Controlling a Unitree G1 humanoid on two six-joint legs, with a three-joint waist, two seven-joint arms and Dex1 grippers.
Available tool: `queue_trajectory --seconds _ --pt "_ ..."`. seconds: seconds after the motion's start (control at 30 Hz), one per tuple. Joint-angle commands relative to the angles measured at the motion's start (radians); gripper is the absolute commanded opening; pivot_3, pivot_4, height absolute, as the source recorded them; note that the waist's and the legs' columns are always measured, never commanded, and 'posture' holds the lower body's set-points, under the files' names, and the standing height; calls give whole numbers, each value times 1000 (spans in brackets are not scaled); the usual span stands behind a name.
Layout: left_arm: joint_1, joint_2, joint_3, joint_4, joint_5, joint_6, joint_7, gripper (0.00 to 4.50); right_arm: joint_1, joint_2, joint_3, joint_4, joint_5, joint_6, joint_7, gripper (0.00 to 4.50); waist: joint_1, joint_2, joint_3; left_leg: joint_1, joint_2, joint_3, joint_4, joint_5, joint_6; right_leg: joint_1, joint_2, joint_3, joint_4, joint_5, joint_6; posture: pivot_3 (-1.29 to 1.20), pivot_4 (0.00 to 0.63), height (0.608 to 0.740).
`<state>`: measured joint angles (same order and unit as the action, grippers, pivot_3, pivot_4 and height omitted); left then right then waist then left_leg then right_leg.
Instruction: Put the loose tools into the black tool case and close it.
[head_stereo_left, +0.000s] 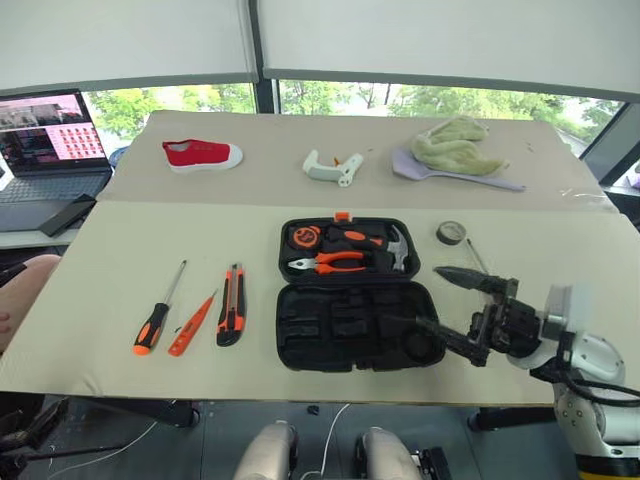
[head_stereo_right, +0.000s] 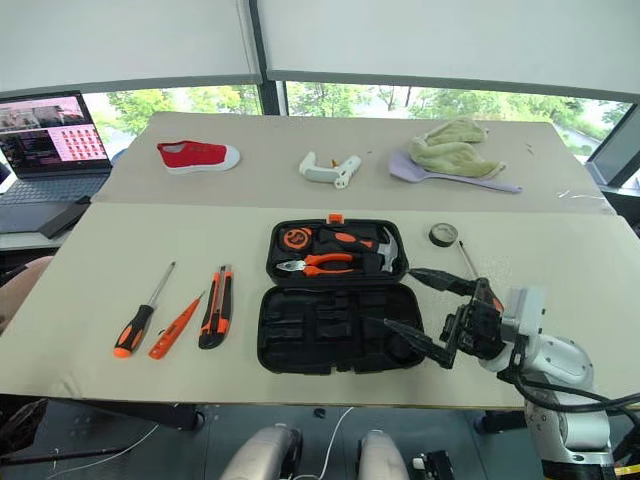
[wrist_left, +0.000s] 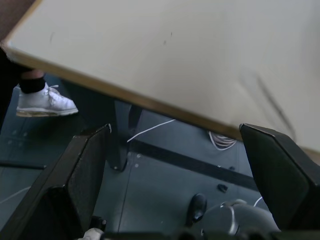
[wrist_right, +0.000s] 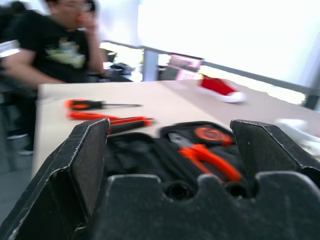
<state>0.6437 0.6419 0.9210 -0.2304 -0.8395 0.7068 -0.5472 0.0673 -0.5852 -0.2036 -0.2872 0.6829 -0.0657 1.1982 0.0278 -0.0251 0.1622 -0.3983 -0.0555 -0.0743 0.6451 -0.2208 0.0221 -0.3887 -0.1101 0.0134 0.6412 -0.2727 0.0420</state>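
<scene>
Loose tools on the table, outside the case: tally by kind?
Screwdrivers: 3 (black-orange screwdriver, orange tester, shaft by the tape, its handle hidden)
Utility knife: 1
Tape roll: 1
Total: 5

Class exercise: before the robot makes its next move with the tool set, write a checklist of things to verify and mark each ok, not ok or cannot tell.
1. Black tool case lies open, near half free for tools: ok.
2. Right gripper open and holding nothing, above the case's right end: ok.
3. Left gripper open, below the table edge: ok.
4. Black-and-orange screwdriver, orange tester screwdriver and utility knife lie apart, left of the case: ok.
5. Tape roll in the open, right of the case: ok.
6. Second screwdriver, handle hidden behind the right gripper: cannot tell.
</scene>
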Motion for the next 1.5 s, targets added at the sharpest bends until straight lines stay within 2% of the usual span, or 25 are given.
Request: queue_trajectory --seconds 0.03,0.1,0.2,0.43,0.53,0.7,0.77,0.8,0.83,0.9,1.0,1.1,1.2,1.3,1.33,1.43,1.5 --pt "-117 123 4 -95 -96 128 51 4415 16 0 7 -6 -24 -72 65 4500 1 0 0 0 0 0 0 0 0 0 0 0 0 0 0 0 150 740" --pt "-211 192 -41 -112 -140 233 109 4415 16 9 10 9 -38 -90 71 4500 -1 0 0 1 0 0 0 0 0 0 2 0 2 0 0 0 150 740" --pt "-321 246 -148 -116 -130 345 185 4415 16 16 8 37 -51 -109 79 4500 -14 1 -1 2 0 0 0 0 0 0 4 1 3 1 -1 0 150 740" --pt "-482 270 -379 -55 1 411 247 4415 19 13 -8 90 -61 -151 93 4500 -40 2 -1 2 1 3 -2 2 3 -3 12 5 7 2 -3 0 150 740" --pt "-515 254 -401 -48 9 450 255 3686 30 14 -15 95 -65 -164 89 4500 -39 2 -1 2 2 3 -2 2 3 -3 13 7 7 2 -3 0 150 740" --pt "-542 235 -393 -46 28 477 256 2017 46 14 -13 91 -69 -177 83 4500 -34 3 -1 2 2 3 -2 2 2 -4 11 7 7 2 -3 0 150 740" --pt "-539 237 -376 -46 44 456 240 1186 49 11 -15 93 -71 -180 82 4500 -31 3 -1 2 2 3 -2 -1 -2 -4 11 8 7 2 -3 0 150 740" --pt "-538 245 -363 -45 51 436 222 931 49 9 -18 93 -72 -180 80 4500 -30 3 -1 2 2 3 -2 -1 -2 -4 11 8 7 2 -3 0 150 740" --pt "-534 253 -354 -48 61 400 193 772 49 6 -21 94 -72 -181 79 4500 -30 3 -1 2 2 3 -2 -1 -2 -4 10 8 7 2 -4 0 150 740" --pt "-533 277 -341 -52 98 275 94 772 47 -4 -38 97 -71 -180 74 4500 -29 3 -1 2 2 3 -2 -1 -2 -5 8 9 7 2 -4 0 150 740" --pt "-569 323 -385 -71 142 38 -157 772 56 -30 -87 108 -65 -177 71 4500 -23 2 -1 0 2 4 -2 -1 -2 -6 7 9 6 3 -5 0 150 740" --pt "-666 386 -549 -83 188 -103 -368 772 76 -57 -133 133 -66 -176 71 4500 -4 3 0 0 0 4 -2 -1 -3 -6 3 7 5 3 -5 0 150 740" --pt "-863 390 -780 -70 265 -167 -496 772 93 -86 -167 160 -82 -128 28 4500 6 5 0 0 0 4 -2 -1 -3 -2 2 4 2 3 -4 0 150 740" --pt "-1108 276 -1005 -36 315 -135 -561 772 122 -105 -174 149 -84 -98 17 4500 12 5 0 0 -2 6 -2 2 1 -2 6 4 3 4 -3 0 150 740" --pt "-1192 225 -1100 4 391 -156 -573 772 134 -107 -174 137 -85 -92 10 4500 11 4 0 0 -2 7 -1 5 7 -1 7 3 4 4 -2 0 150 740" --pt "-1331 123 -1279 139 572 -269 -601 772 158 -98 -172 88 -84 -72 -21 4500 2 4 0 -2 -2 7 2 5 7 -2 12 4 5 5 -1 0 150 740" --pt "-1382 57 -1337 229 636 -331 -602 772 182 -91 -172 42 -78 -56 -45 4500 -13 4 0 -1 -1 10 1 5 7 -2 13 7 5 5 -1 0 150 740"
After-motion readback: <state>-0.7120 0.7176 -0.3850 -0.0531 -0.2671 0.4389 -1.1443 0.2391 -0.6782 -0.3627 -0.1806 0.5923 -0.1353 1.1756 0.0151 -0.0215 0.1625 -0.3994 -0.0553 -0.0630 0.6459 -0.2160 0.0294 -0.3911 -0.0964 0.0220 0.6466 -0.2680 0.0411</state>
